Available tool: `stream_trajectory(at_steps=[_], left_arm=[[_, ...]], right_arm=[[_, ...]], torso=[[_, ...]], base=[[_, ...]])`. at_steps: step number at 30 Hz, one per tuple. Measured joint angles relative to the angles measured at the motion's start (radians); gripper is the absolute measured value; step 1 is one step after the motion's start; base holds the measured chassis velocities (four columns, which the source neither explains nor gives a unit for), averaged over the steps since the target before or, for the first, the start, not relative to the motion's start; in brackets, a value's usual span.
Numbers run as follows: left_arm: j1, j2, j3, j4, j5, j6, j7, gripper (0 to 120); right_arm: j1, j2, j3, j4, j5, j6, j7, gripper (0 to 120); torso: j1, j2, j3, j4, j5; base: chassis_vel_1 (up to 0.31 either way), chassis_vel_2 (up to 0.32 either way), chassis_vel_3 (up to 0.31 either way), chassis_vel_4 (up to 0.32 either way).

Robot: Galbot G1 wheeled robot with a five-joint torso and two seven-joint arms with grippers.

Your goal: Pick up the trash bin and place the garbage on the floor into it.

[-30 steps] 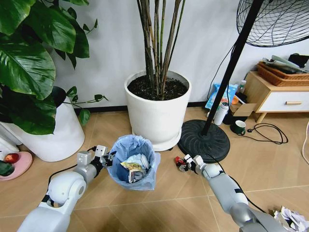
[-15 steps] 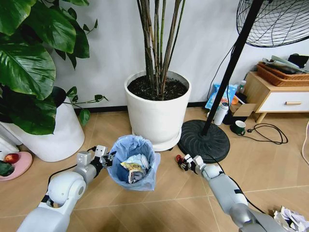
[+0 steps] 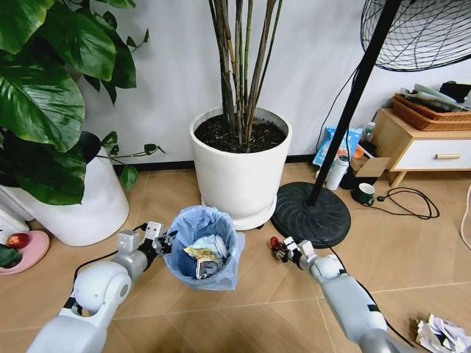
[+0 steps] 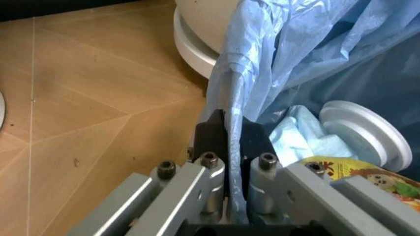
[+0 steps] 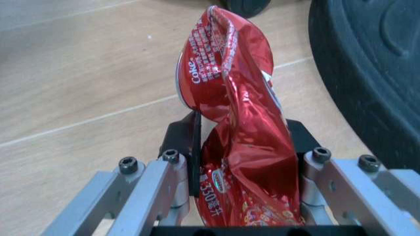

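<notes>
The left gripper (image 4: pixel 226 132) pinches the light blue bag liner (image 4: pixel 276 54) of the trash bin (image 4: pixel 367 73), fingers closed on a fold of plastic. Inside lie a white round lid (image 4: pixel 367 135), pale crumpled paper (image 4: pixel 298 140) and a yellow printed wrapper (image 4: pixel 367 174). Herringbone floor (image 4: pixel 85 98) lies alongside.

white plant pot (image 3: pixel 241 175), fan base (image 3: pixel 310 213), mug (image 3: pixel 364 194)

Head camera: high, angled forward and down over the floor (image 3: pixel 243 309), wide take, both arms reaching in from below. Left wrist camera: very close behind the left claw (image 4: pixel 226 135), facing the trash bin (image 4: pixel 295 64), also seen from the head. Right wrist camera: close behind the right claw (image 5: pixel 243 147), near the floor, sharing the fan base (image 5: pixel 367 64).
</notes>
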Motion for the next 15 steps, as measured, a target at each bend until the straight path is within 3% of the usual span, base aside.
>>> stream_trajectory(at_steps=[2,6,8,15], left_arm=[[0.000,0.000,0.000,0.000,0.000,0.000,0.000,0],[-0.002,0.000,0.008,0.008,0.005,-0.002,0.002,0],[-0.003,0.000,0.009,0.010,0.006,-0.003,0.003,0],[-0.011,-0.004,0.017,0.024,0.007,-0.003,0.006,0]], right_arm=[[-0.010,-0.003,0.002,0.015,0.005,-0.002,0.000,29],[-0.131,-0.032,0.034,0.212,0.061,-0.027,0.009,29],[-0.145,-0.035,0.039,0.235,0.069,-0.027,0.012,29],[-0.256,-0.053,0.103,0.429,0.100,0.015,0.021,29]], torso=[[0.000,0.000,0.000,0.0002,-0.0002],[0.000,0.000,0.000,0.0000,-0.0003],[0.000,0.000,0.000,0.0000,-0.0003],[0.000,0.000,0.000,0.0001,-0.0005]], base=[[0.000,0.000,0.000,0.000],[0.000,0.000,0.000,0.000],[0.000,0.000,0.000,0.000],[0.000,0.000,0.000,0.000]])
